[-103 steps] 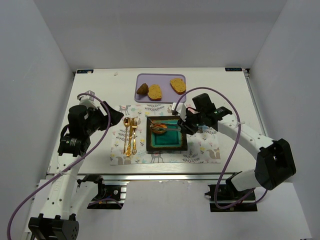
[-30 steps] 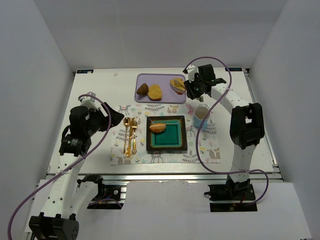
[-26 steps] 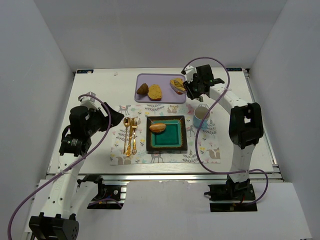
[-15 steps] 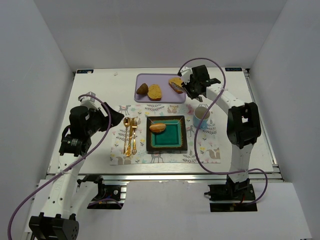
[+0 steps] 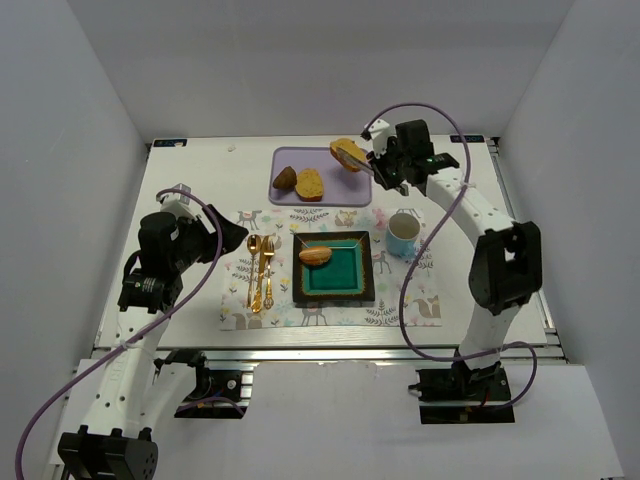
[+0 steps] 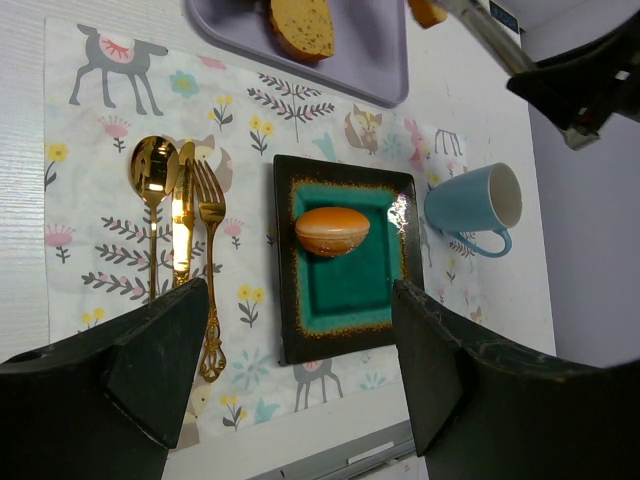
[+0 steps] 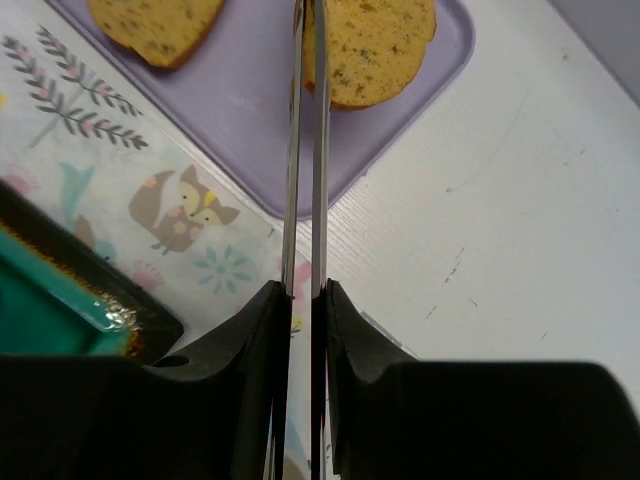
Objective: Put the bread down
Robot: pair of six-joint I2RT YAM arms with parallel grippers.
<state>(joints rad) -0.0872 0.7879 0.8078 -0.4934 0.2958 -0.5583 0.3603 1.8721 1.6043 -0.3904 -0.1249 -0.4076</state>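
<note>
Right tool (image 5: 358, 158) pinched shut, reaching far forward, left tool (image 5: 222, 234) agape

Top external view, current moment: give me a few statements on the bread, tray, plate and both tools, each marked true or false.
1. The right tool grips a slice of yellow-brown bread. True.
2. The dark-rimmed teal square plate is bare. False: an oval bread roll lies on it.
3. Two bread pieces lie on the lilac rectangular tray. True.
4. The light-blue mug stands on the plate. False: it stands beside the plate, on the patterned placemat.
5. The left tool holds the gold fork. False: that tool is open and holds nothing; the fork lies on the placemat.
</note>
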